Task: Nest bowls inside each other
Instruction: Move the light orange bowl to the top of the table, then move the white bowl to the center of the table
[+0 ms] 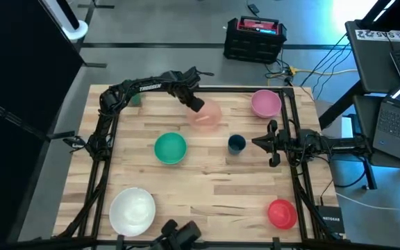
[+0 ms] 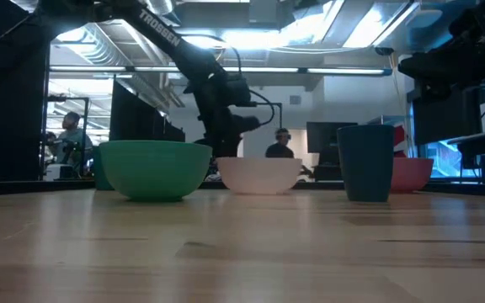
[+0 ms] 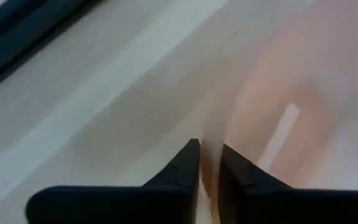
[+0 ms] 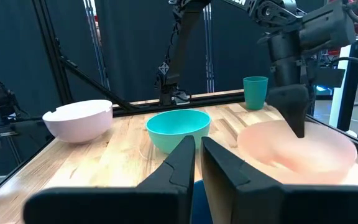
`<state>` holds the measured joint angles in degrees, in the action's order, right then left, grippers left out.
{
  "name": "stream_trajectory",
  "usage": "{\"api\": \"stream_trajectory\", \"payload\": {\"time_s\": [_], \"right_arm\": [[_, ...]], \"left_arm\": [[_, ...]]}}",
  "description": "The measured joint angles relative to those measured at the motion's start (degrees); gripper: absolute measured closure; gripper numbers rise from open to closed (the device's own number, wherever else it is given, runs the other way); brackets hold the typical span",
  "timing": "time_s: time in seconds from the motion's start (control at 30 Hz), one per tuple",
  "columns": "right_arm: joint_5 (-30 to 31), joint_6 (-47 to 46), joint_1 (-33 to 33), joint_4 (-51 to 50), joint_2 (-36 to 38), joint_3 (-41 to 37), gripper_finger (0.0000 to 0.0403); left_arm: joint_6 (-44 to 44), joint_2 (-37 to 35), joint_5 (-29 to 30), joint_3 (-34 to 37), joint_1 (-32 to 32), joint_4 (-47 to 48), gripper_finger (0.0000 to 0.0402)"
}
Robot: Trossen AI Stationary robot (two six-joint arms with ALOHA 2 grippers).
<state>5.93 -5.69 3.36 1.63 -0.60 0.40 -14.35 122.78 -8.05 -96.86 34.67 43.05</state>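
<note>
We see two dark, nearly black arms built of slim jointed links. The left arm (image 1: 141,89) carries white block lettering along its upper link, also legible from the low camera, and thin black cables loop beside its wrist. The left end effector (image 3: 209,163) ends in two matte black, wedge-shaped fingers tapering to points. The right end effector (image 4: 197,146) has the same angular black fingers. The right arm (image 1: 325,144) looks black, with cables trailing.

In your low view the dark blue cup (image 2: 365,162) hides part of the pink bowl (image 2: 411,172); the left wrist picture blurs the peach bowl (image 3: 291,112).
</note>
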Motion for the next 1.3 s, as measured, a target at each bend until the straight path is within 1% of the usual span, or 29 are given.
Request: {"api": "stream_trajectory", "payload": {"time_s": [0.13, 0.3, 0.67, 0.8, 0.9, 1.03, 1.13, 1.3], "right_arm": [[0.00, 0.00, 0.00, 0.00, 0.00, 0.00, 0.0391], [0.00, 0.00, 0.00, 0.00, 0.00, 0.00, 0.0391], [0.00, 0.00, 0.00, 0.00, 0.00, 0.00, 0.0391], [0.00, 0.00, 0.00, 0.00, 0.00, 0.00, 0.0391], [0.00, 0.02, 0.00, -0.01, 0.00, 0.00, 0.0391], [0.00, 0.00, 0.00, 0.00, 0.00, 0.00, 0.0391], [0.00, 0.00, 0.00, 0.00, 0.00, 0.00, 0.0391], [0.00, 0.00, 0.00, 0.00, -0.02, 0.00, 0.0391]], "left_arm": [[2.85, 0.00, -2.08, -0.04, -0.74, 0.05, 0.0329], [6.08, -0.13, -2.10, -3.23, -1.63, 4.17, 0.0288], [12.08, -0.20, 1.09, -13.62, -1.67, 15.41, 0.0277], [16.25, -0.20, 1.42, -18.58, -3.23, 23.01, 0.0277], [21.32, -0.47, 1.40, -23.10, -6.96, 30.65, 0.0277], [26.90, -1.77, 1.32, -27.62, -14.51, 41.79, 0.0276], [26.15, -4.01, 1.27, -28.69, -21.28, 47.40, 0.0276], [21.88, -9.70, 0.94, -26.21, -34.89, 47.16, 0.0276]]}}
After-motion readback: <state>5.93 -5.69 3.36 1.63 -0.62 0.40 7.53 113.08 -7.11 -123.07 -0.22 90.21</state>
